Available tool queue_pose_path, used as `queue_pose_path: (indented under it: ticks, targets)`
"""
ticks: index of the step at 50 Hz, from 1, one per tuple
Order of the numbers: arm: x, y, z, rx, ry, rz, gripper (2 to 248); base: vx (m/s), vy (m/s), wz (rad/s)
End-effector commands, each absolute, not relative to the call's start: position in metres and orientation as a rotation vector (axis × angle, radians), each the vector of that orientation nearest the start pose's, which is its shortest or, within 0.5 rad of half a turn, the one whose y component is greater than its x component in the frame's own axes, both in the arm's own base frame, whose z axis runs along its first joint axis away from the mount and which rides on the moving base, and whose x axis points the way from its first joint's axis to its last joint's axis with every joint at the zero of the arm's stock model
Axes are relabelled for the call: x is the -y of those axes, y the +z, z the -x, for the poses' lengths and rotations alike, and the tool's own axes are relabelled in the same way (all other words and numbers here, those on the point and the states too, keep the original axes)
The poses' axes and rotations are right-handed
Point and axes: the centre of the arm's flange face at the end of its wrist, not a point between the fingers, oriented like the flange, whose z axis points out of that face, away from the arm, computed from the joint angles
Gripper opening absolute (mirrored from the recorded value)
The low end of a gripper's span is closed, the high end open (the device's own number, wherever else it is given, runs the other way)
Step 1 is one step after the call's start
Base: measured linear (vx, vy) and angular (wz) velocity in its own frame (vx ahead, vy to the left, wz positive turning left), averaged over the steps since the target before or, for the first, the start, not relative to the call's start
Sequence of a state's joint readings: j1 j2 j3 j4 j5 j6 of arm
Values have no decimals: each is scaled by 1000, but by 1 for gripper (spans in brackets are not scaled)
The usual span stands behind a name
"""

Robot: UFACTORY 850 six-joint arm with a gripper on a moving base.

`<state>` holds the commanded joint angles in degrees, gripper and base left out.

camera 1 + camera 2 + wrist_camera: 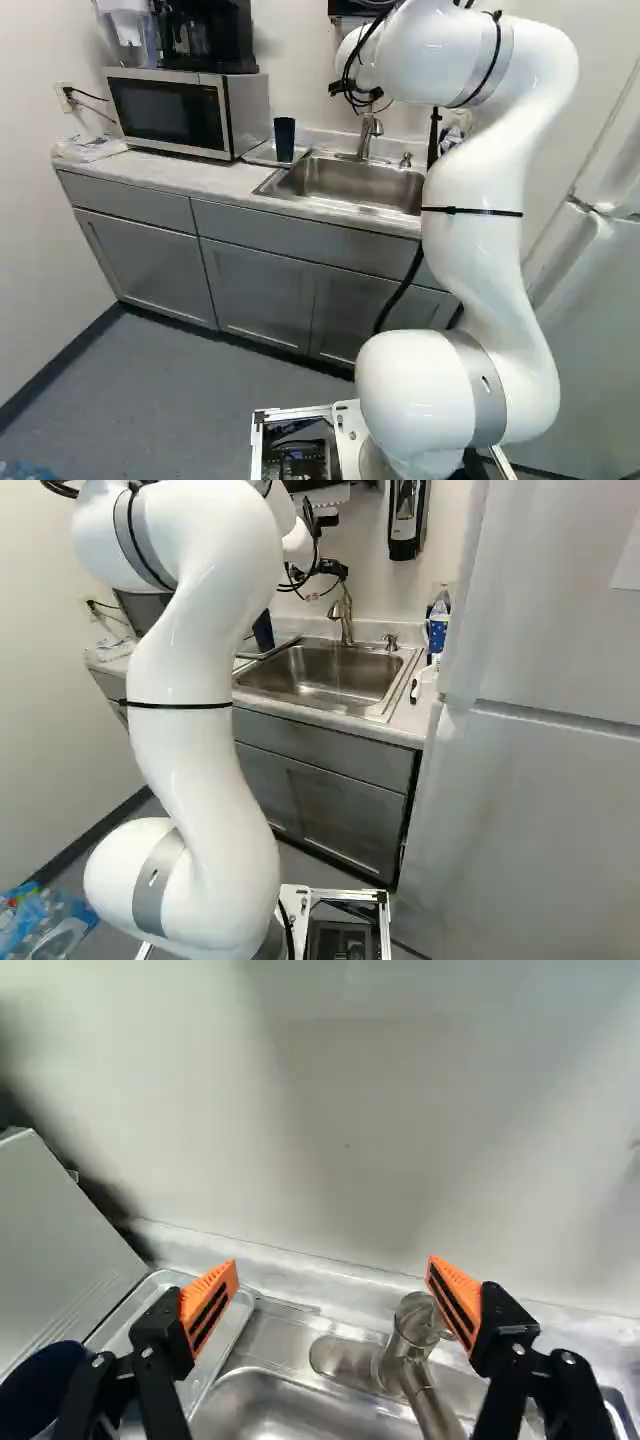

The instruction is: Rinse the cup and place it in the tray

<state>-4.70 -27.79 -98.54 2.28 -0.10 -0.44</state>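
Left base view: 1 cup [284, 141] seemingly stands in the tray [260, 155].

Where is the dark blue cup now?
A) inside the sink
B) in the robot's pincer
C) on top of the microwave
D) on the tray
D: the cup stands on the metal tray, between the microwave and the sink.
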Motion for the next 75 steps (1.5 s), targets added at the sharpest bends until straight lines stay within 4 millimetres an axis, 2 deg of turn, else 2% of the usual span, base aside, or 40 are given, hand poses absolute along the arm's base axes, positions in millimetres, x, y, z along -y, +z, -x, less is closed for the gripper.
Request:
queue_pose_path:
  ticks: [28, 53, 75]
  targets:
    - [64, 684, -696, -161, -1835, 2588, 247, 0, 0, 0]
    - [81, 691, -651, -205, -1848, 2599, 247, 0, 0, 0]
    - [81, 694, -607, -217, -1816, 2625, 247, 0, 0, 0]
